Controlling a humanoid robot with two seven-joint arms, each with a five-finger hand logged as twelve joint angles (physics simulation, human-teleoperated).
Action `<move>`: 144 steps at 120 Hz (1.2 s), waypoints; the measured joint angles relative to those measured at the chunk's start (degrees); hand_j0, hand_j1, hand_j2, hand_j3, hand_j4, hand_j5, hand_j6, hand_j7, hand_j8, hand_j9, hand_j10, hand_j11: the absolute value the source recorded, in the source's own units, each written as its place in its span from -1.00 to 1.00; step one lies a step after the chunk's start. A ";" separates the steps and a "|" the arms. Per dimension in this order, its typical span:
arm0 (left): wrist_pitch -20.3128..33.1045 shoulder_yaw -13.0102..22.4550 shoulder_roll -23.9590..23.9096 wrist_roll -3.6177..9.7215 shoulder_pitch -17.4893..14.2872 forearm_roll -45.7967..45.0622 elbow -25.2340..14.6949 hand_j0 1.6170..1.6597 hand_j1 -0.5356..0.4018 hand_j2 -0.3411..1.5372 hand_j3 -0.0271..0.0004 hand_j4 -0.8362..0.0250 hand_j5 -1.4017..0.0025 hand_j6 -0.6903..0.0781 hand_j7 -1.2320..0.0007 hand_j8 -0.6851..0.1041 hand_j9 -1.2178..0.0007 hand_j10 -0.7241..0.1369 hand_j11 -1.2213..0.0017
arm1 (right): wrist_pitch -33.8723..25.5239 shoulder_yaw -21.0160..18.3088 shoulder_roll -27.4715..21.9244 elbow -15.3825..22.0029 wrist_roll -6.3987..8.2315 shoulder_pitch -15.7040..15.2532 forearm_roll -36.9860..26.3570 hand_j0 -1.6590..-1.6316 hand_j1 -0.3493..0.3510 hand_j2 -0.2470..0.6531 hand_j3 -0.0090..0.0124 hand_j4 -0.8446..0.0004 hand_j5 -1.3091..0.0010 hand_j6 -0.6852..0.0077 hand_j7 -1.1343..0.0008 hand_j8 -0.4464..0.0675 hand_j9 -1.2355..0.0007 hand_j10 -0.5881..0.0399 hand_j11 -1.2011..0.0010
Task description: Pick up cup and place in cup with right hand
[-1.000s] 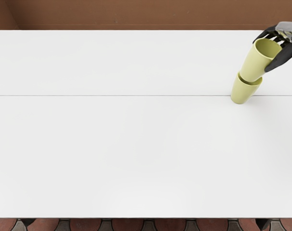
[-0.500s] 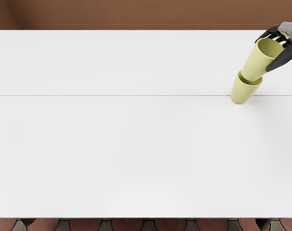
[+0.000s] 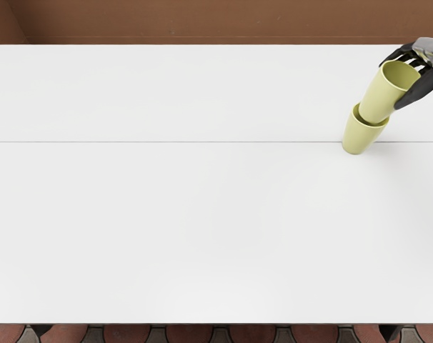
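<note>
My right hand (image 3: pixel 406 77) comes in at the upper right edge, its dark fingers wrapped around a yellow-green cup (image 3: pixel 381 94) near the rim. That held cup's bottom overlaps the mouth of a second yellow-green cup (image 3: pixel 359 138), which stands upright on the table. The lower end of the held cup is hidden behind the standing cup's front rim, so its depth inside cannot be told. Parts of the fingers are hidden behind the held cup. The left arm is out of view.
The white table (image 3: pixel 202 207) fills most of the view, with a thin seam running across it. Its back edge lies before a brown surface (image 3: pixel 216 21); reddish tiles (image 3: pixel 259 333) show below the front edge.
My right hand and the held cup have come slightly down in the picture since the last frame, after a small shift right before that. The standing cup has not moved.
</note>
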 joint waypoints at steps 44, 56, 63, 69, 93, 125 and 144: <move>0.01 0.00 0.00 0.00 0.00 0.00 0.00 0.92 0.89 -0.64 0.97 0.94 1.00 0.80 1.00 0.74 1.00 0.68 1.00 | -0.28 0.03 0.76 -1.41 -0.03 -0.12 0.51 -0.91 0.14 -0.53 -0.16 0.21 0.30 0.07 0.21 -0.47 0.27 -0.21 0.25; 0.00 0.00 0.00 0.00 0.00 0.00 -0.01 0.92 0.89 -0.64 0.97 0.94 1.00 0.80 1.00 0.74 1.00 0.68 1.00 | -0.30 0.15 1.29 -1.47 -0.06 -0.05 0.65 -0.92 0.04 -0.54 -0.16 0.27 0.37 0.12 0.28 -0.40 0.34 -0.12 0.32; 0.00 0.00 0.00 0.00 0.00 0.00 0.00 0.92 0.89 -0.64 0.97 0.94 1.00 0.80 1.00 0.74 1.00 0.68 1.00 | -0.27 0.30 1.43 -1.49 -0.07 -0.03 1.22 -0.92 -0.03 -0.54 -0.16 0.32 0.42 0.17 0.34 -0.34 0.39 -0.05 0.37; 0.01 0.00 0.00 0.00 0.00 0.00 -0.01 0.92 0.89 -0.64 0.97 0.94 1.00 0.80 1.00 0.74 1.00 0.68 1.00 | -0.22 0.47 1.50 -1.50 -0.07 0.04 1.86 -0.92 -0.11 -0.53 -0.16 0.38 0.47 0.23 0.39 -0.26 0.44 0.03 0.42; 0.00 0.00 0.00 0.00 0.00 0.00 0.00 0.92 0.89 -0.64 0.97 0.94 1.00 0.80 1.00 0.74 1.00 0.68 1.00 | 0.56 0.96 1.21 -1.53 -0.09 0.93 6.73 -0.92 -0.60 -0.49 -0.16 0.71 0.76 0.62 0.72 0.27 0.74 0.48 0.74; 0.00 0.00 0.00 0.00 0.00 0.00 -0.01 0.92 0.89 -0.64 0.97 0.94 1.00 0.80 1.00 0.74 1.00 0.68 1.00 | 4.48 2.05 -1.09 -1.32 -0.39 4.12 19.39 -0.93 -0.89 -0.46 -0.16 0.91 0.93 0.87 0.92 0.59 0.93 0.76 0.93; -0.02 0.00 0.00 0.00 0.00 0.00 0.00 0.92 0.89 -0.64 0.97 0.94 1.00 0.80 1.00 0.74 1.00 0.68 1.00 | 10.04 4.46 -1.98 -0.56 -0.66 5.82 29.19 -0.93 -0.95 -0.45 -0.16 0.95 0.97 0.92 0.96 0.66 0.97 0.81 0.97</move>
